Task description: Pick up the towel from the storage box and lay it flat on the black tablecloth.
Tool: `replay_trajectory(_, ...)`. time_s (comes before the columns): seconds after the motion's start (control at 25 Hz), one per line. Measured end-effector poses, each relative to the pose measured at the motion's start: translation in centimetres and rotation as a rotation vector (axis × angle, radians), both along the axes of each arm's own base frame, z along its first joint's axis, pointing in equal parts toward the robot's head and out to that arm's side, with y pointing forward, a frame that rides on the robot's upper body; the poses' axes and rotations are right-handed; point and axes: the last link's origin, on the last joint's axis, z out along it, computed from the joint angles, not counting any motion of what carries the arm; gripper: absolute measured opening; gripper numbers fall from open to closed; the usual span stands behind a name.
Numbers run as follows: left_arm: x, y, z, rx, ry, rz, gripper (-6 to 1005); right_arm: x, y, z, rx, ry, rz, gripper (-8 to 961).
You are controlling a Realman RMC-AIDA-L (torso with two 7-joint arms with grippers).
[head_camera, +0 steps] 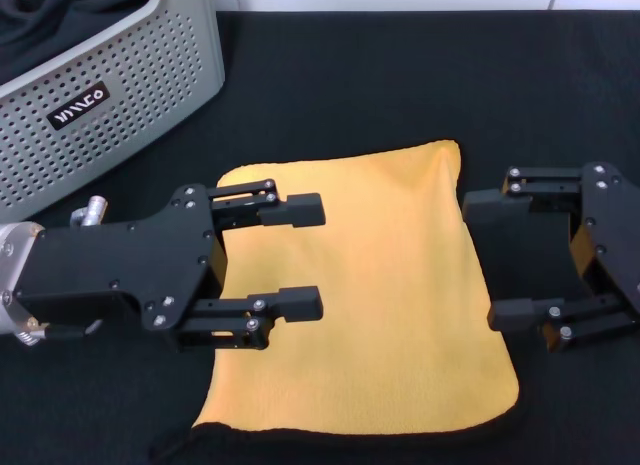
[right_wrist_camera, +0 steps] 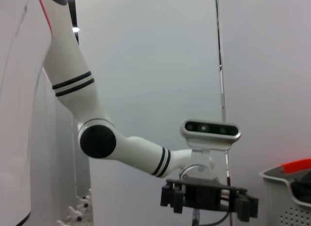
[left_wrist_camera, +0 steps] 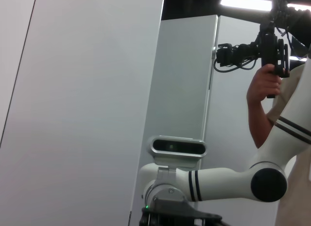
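Note:
The towel (head_camera: 370, 285) lies spread on the black tablecloth (head_camera: 380, 75) with its yellow-orange face up. A strip of dark edging curls along its near edge. My left gripper (head_camera: 320, 256) is open over the towel's left side and holds nothing. At the towel's right edge my right gripper (head_camera: 478, 263) is also open and empty. The storage box (head_camera: 130, 85), light grey with round holes and a black label, stands at the far left. The right wrist view shows the left gripper (right_wrist_camera: 209, 199) from afar and a corner of the storage box (right_wrist_camera: 286, 192).
A dark cloth (head_camera: 70, 15) fills the storage box. A white wall runs behind the table's far edge. In the left wrist view a person (left_wrist_camera: 272, 90) holding a camera stands behind my right arm (left_wrist_camera: 218, 182).

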Motion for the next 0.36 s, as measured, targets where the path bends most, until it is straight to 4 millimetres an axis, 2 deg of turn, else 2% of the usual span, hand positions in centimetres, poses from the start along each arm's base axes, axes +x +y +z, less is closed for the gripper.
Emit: replay_trajectory(0.36, 1.11, -0.06, -0.28, -0.028, -0.019, -0.027, 713, -0.38, -0.48, -0.08, -0.038, 0.007, 0.026, 771)
